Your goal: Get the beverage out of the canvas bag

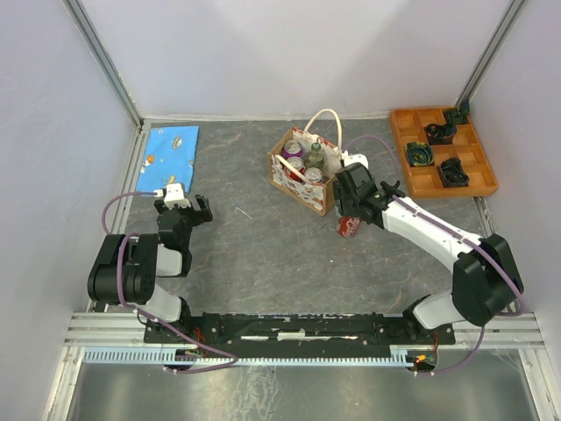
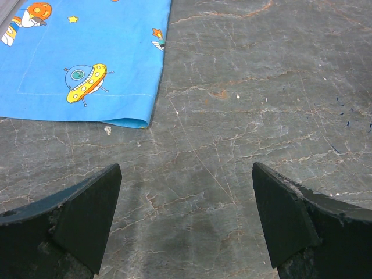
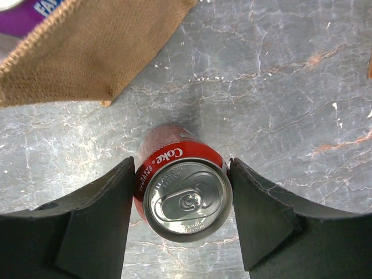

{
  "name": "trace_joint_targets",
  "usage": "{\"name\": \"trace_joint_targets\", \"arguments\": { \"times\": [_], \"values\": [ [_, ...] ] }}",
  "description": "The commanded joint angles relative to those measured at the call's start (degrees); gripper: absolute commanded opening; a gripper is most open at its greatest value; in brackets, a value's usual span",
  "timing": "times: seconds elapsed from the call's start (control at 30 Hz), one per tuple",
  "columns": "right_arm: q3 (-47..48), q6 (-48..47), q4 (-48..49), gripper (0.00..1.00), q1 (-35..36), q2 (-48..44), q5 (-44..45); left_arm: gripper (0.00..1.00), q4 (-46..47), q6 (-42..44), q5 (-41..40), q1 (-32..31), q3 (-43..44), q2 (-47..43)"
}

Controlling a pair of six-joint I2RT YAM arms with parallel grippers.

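A red aluminium cola can (image 3: pixel 183 195) is being gripped upright on the grey table (image 3: pixel 290 87) by the right gripper (image 3: pixel 181 164), already outside and just right of the tan-brown canvas bag (image 3: pixel 87 52), with only release seemingly left.

The red aluminium drink can (image 3: pixel 168 165) bears the white script brand "Coke" on its side, just under the rim. Embossed lettering on its silver lid (image 3: pixel 187 200) is too small to read. The purple can (image 3: pixel 23 14) shows white letters "FA", the rest cut off.

Red Coke can (image 3: pixel 185 195) upright, outside tan canvas bag (image 3: pixel 87 52), near its corner.
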Motion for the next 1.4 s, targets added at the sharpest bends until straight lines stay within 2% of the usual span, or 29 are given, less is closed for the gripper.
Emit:
{"name": "trace_joint_targets", "arguments": {
  "times": [0.0,0.17,0.23,0.33,0.43,0.5,0.8,1.03,1.2,1.37],
  "values": [
    [4.05,0.81,0.89,0.0,0.86,0.99,0.62,0.99,1.94,3.67,-1.39,-0.3,1.24,-0.66],
    [3.89,0.91,0.97,0.0,1.8,2.51,0.28,0.99,2.01,3.68,-1.34,-0.32,1.29,-0.65],
    [4.31,0.87,0.56,0.12,1.96,2.93,0.35,0.99,2.02,3.67,-1.38,-0.3,1.25,-0.59],
    [4.81,0.84,-0.27,0.49,2.22,3.48,0.66,0.99,1.95,3.67,-1.35,-0.37,1.29,-0.58],
    [5.37,0.63,-0.86,0.75,2.6,3.52,1.88,0.99,1.96,3.67,-1.34,-0.27,1.24,-0.65],
    [5.97,0.35,-1.24,0.98,2.78,3.44,2.81,0.99,2.03,3.68,-1.33,-0.3,1.24,-0.6],
    [12.04,-3.51,-3.24,0.99,3.2,-0.44,7.37,0.99,1.95,3.67,-1.36,-0.3,1.25,-0.64],
    [23.29,-9.49,-2.02,0.99,3.0,1.02,11.26,0.99,2.02,3.67,-1.32,-0.3,1.32,-0.66],
    [30.43,-11.95,0.8,0.86,2.93,6.58,7.99,0.99,1.95,3.67,-1.41,-0.36,1.24,-0.65],
    [40.96,-11.7,-5.81,0.79,2.86,16.6,0.57,0.99,1.96,3.67,-1.37,-0.3,1.24,-0.64]
  ]
}}
